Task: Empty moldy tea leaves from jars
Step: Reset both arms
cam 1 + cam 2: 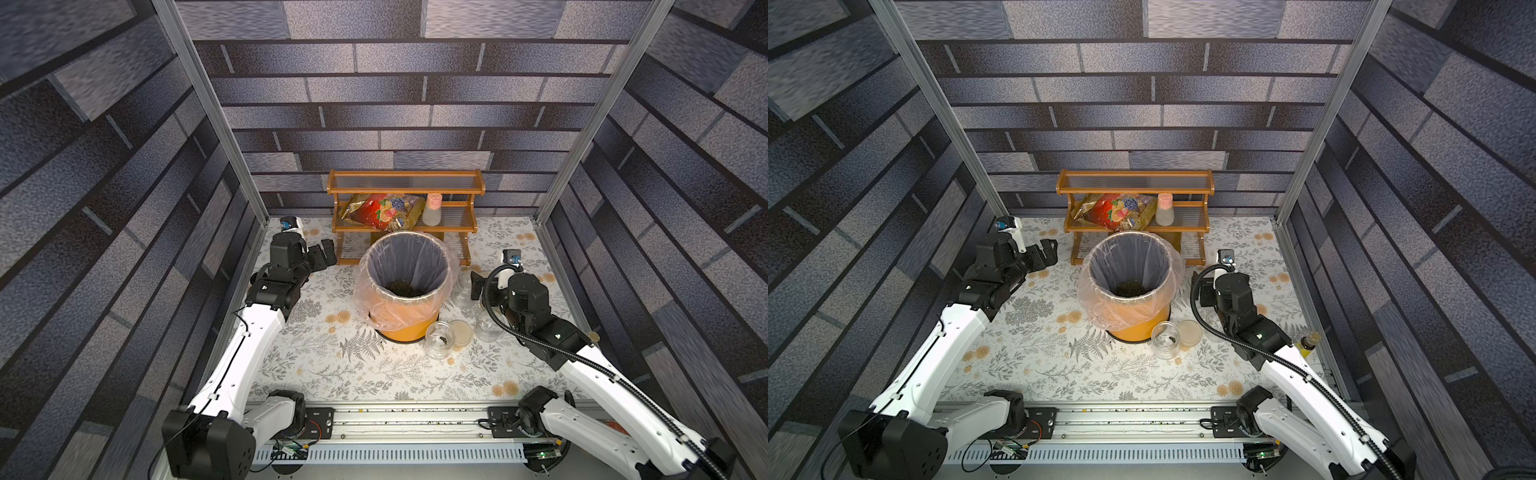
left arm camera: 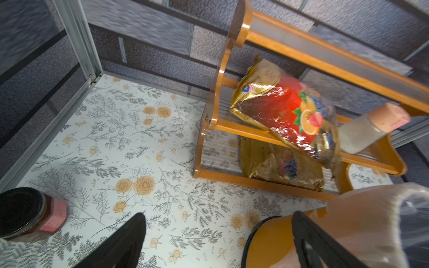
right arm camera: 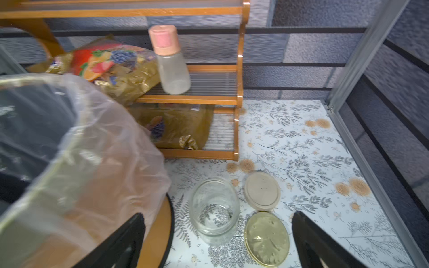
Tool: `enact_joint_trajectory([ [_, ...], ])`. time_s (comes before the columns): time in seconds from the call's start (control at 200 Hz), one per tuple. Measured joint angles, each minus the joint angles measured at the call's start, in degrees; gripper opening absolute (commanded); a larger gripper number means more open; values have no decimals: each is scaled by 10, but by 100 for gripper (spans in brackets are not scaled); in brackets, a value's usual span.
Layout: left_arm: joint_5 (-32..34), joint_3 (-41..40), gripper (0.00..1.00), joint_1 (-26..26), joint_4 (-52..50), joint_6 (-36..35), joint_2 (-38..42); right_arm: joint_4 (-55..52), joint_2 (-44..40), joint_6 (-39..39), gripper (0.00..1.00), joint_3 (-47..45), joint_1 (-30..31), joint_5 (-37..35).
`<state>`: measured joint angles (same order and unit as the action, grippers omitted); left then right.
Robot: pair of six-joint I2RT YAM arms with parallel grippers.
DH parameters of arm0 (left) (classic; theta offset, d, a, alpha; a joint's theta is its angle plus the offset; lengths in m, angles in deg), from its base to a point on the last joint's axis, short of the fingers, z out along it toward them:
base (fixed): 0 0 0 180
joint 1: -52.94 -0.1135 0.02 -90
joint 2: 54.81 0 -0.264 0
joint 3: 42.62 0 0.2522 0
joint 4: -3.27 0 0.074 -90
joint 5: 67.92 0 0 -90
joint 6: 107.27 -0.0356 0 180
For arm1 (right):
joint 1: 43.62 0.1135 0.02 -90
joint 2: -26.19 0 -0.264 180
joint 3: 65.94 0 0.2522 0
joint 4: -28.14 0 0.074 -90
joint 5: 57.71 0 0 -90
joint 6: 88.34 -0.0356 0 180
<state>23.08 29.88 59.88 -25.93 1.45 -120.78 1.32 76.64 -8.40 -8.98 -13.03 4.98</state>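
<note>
A tall round orange bin (image 1: 409,330), lined with a thin clear plastic bag, stands mid-frame on the floral-print counter (image 1: 332,374) in both top views. A small heap of dark green-brown tea leaves (image 1: 401,288) lies at its bottom.

Just to the lower right of the bin stands a small clear glass jar (image 1: 439,340). It is open, with only a few dark bits left inside. A flat round cream lid (image 1: 460,332) lies just beside it on the right.

A second clear glass jar (image 1: 463,289) stands close to the bin's right wall. A third clear glass jar (image 1: 488,326) is partly hidden by the right arm.

The right hand (image 1: 478,284) hangs just right of the second jar, jaws spread wide and holding nothing. In the right wrist view that jar is lidless and empty, with another cream lid (image 3: 261,190) and a gold-coloured round lid (image 3: 267,239) lying beside it.

The left hand (image 1: 323,254) is left of the bin, towards the upper left of the counter. It too is wide open and empty. A dark jar with a black lid and reddish band (image 2: 25,213) shows in the lower left corner of the left wrist view.

Behind the bin, a brown wooden rack (image 1: 405,189) carries a red and gold foil bag (image 1: 382,212) and a frosted bottle with a pink cap (image 1: 432,210).
</note>
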Motion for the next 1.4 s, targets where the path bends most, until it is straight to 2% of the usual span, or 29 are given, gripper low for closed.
enact_joint_trajectory([
  [0.145,23,-13,100,-23,19,-16,-51,53,43,-7,100,-24,-69,-29],
  [0.291,47,-68,100,-52,75,-38,-81,125,84,-16,100,-64,-148,-44],
  [0.446,52,-123,100,-79,153,-63,-120,222,149,-2,100,-112,-204,-46],
  [0.661,22,-154,100,-104,253,-94,-196,369,253,42,100,-159,-220,-42],
  [0.811,1,-152,100,-104,293,-113,-208,514,322,70,100,-218,-222,-27],
  [1.027,-13,-148,100,-104,297,-148,-208,608,333,87,100,-250,-224,0],
  [1.187,-7,-214,100,-98,364,-156,-212,640,335,94,100,-250,-228,32],
  [1.247,1,-253,100,-96,409,-156,-213,671,359,96,100,-250,-234,46],
  [1.398,25,-347,100,-85,532,-159,-218,658,376,94,100,-245,-249,69],
])
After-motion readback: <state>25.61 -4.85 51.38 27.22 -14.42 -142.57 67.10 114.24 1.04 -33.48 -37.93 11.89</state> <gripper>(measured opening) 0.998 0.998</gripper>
